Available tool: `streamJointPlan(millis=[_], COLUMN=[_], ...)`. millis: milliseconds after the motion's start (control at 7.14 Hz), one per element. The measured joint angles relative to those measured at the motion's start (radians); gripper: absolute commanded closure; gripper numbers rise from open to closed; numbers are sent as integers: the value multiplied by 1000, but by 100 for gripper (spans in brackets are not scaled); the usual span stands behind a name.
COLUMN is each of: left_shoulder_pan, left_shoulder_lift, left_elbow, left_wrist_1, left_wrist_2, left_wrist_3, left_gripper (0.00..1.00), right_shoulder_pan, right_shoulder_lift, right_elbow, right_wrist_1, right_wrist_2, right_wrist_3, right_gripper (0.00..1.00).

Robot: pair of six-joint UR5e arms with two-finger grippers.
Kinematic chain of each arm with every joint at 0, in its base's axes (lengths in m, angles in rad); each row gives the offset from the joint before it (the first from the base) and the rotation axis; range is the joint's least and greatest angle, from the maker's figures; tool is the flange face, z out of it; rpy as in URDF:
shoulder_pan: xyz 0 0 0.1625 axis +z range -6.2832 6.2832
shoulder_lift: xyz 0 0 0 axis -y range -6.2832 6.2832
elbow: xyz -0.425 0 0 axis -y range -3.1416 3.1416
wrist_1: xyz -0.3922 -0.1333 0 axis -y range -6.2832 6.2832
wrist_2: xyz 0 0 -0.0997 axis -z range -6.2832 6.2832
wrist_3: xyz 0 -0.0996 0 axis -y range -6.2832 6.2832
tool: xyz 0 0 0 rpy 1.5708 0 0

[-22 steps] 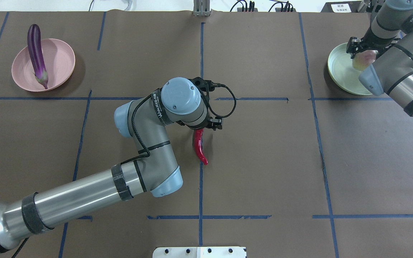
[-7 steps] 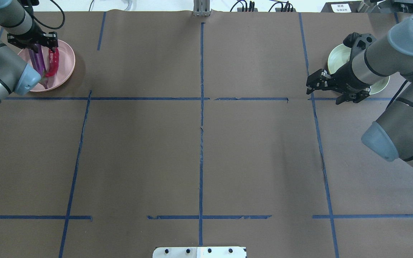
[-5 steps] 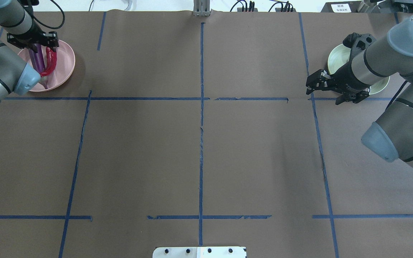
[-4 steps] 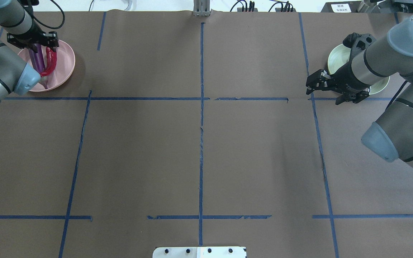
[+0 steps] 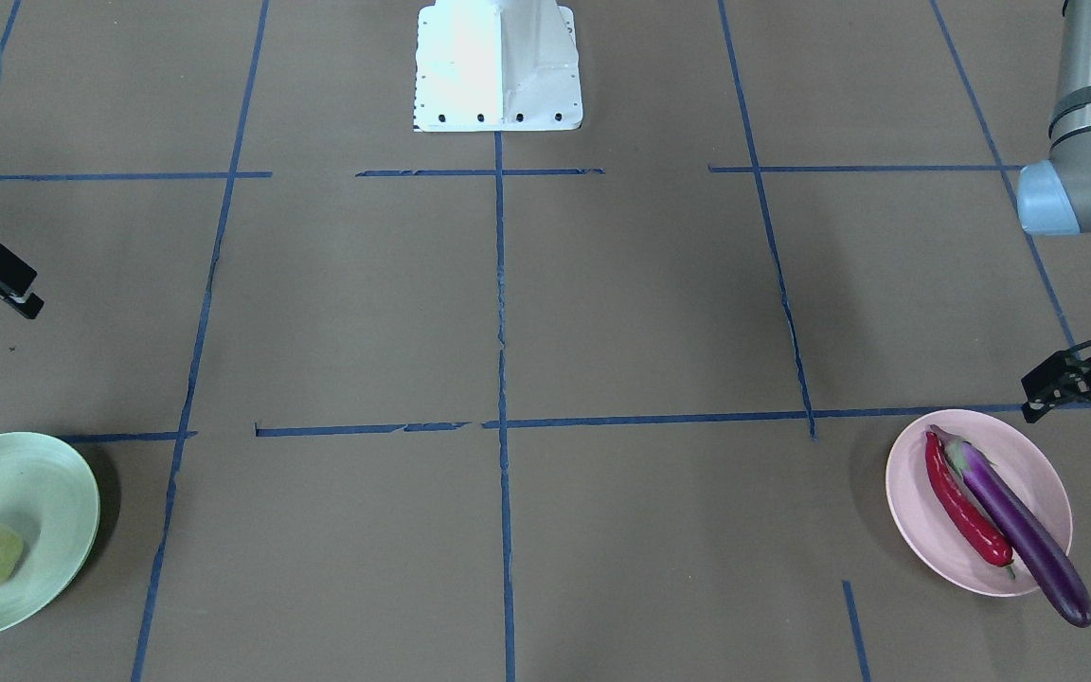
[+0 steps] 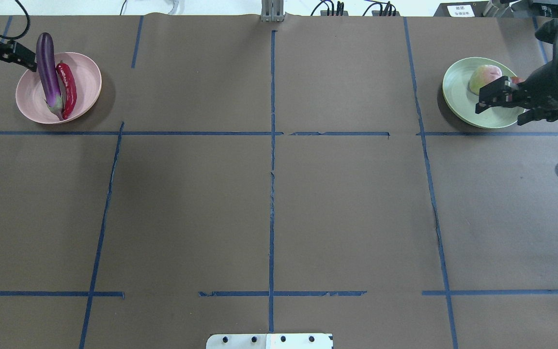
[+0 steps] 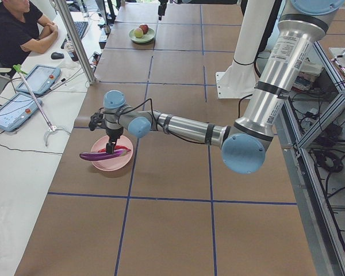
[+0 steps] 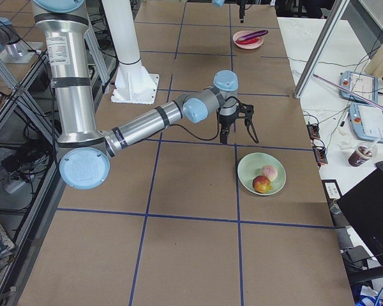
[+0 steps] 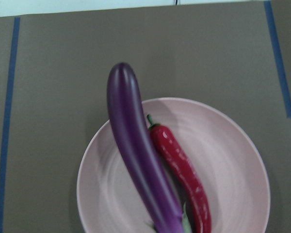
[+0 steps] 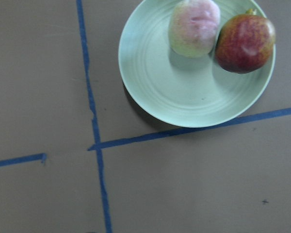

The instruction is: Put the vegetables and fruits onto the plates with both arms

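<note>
The purple eggplant [image 6: 48,68] and the red chili [image 6: 67,82] lie side by side on the pink plate [image 6: 85,77]; the left wrist view shows eggplant [image 9: 136,155], chili [image 9: 182,174] and plate [image 9: 233,184]. My left gripper [image 6: 22,55] is open and empty just left of that plate. The pale fruit [image 10: 194,26] and the red-and-yellow fruit [image 10: 245,43] sit on the green plate [image 10: 160,82]. My right gripper [image 6: 499,114] hangs open and empty short of the green plate's [image 6: 458,92] near rim, hiding most of the red fruit overhead.
The white base block [image 6: 269,341] sits at the table's near edge. Blue tape lines cross the brown table cover [image 6: 269,194]. In the exterior left view an operator [image 7: 17,29] sits at a side desk with tablets [image 7: 11,109], beside a metal post [image 7: 75,40].
The left gripper, which carried the chili from the table's middle, has let it go on the pink plate and drawn back left. The right gripper has moved right, to the near side of the green plate.
</note>
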Motion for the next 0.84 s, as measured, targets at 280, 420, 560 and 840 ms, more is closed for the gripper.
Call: streamJointPlan(millis=[280, 420, 560, 840], left_shoulder_pan=[-72, -122, -201, -306], left_shoulder_lift=[69, 86, 91, 108], left_elbow=[-12, -16, -37, -135], left_wrist_1=[17, 68, 200, 485], left_wrist_2=[-118, -139, -155, -165], left_wrist_3=[126, 226, 398, 584], left_gripper=[0, 0, 0, 0], right_shoulder_pan=[97, 148, 196, 250], right_shoulder_lift=[-52, -74, -110, -198], right_elbow=[-9, -14, -17, -17], right_wrist_1=[-153, -217, -250, -259], right_wrist_2=[53, 69, 93, 132], right_wrist_3=[-320, -473, -582, -659], right_gripper=[0, 0, 0, 0])
